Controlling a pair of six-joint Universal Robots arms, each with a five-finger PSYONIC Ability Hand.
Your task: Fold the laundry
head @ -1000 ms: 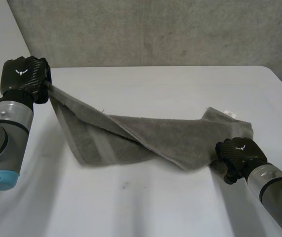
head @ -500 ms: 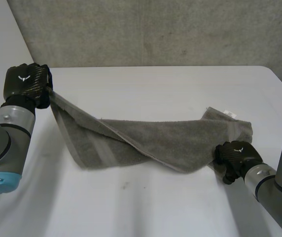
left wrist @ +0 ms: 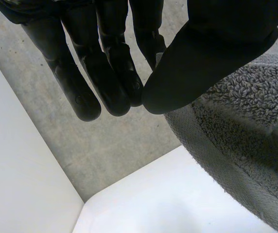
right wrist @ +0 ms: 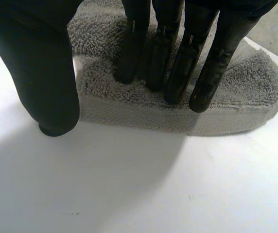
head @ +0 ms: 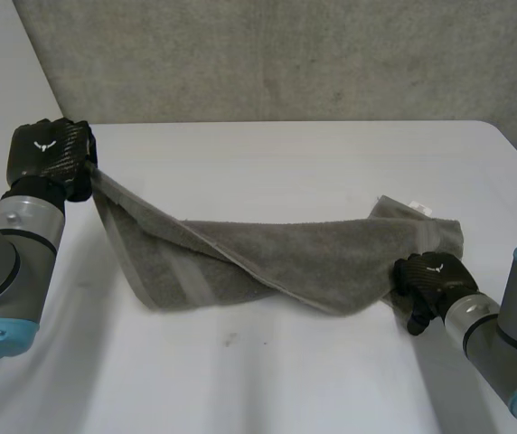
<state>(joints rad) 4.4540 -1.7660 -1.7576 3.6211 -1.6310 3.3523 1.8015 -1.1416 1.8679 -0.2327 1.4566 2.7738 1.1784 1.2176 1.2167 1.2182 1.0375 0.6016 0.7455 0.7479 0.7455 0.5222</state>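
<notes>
The grey towel (head: 277, 253) sprawls across the tabletop (head: 267, 380) and looks soft, limp and light. At nine o'clock the left hand (head: 49, 154) pinches a raised corner between thumb and fingers (left wrist: 114, 82). At four o'clock the right hand (head: 430, 276) presses straight fingers (right wrist: 178, 73) on its hem. Corners probably suit gripping.

White surface (head: 267, 172) carries one grey towel (head: 313, 253), lying crumpled across its middle, one corner lifted clear.
</notes>
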